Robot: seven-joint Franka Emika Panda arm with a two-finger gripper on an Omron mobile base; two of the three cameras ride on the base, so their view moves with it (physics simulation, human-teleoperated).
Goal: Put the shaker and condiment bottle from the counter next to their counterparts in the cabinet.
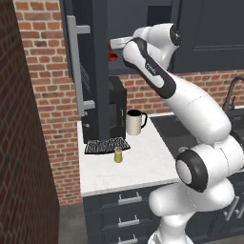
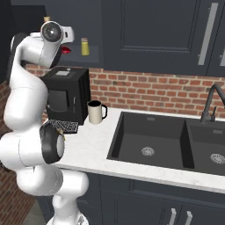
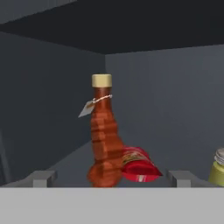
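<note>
One shaker [image 1: 118, 155] waits on the tabletop [image 1: 138, 167], far below the tool. From the right, the arm reaches into the cabinet [image 2: 94, 26]. Seen from the hand, the tool [image 3: 112, 178] stands open; the bottle [image 3: 104, 135] stands free just ahead, a red packet [image 3: 139, 165] beside it. Pulling back carelessly could topple the bottle.

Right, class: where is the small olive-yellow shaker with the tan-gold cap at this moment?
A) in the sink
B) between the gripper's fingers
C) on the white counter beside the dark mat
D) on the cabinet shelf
C: the shaker stands on the counter, beside the dark mat.
</note>
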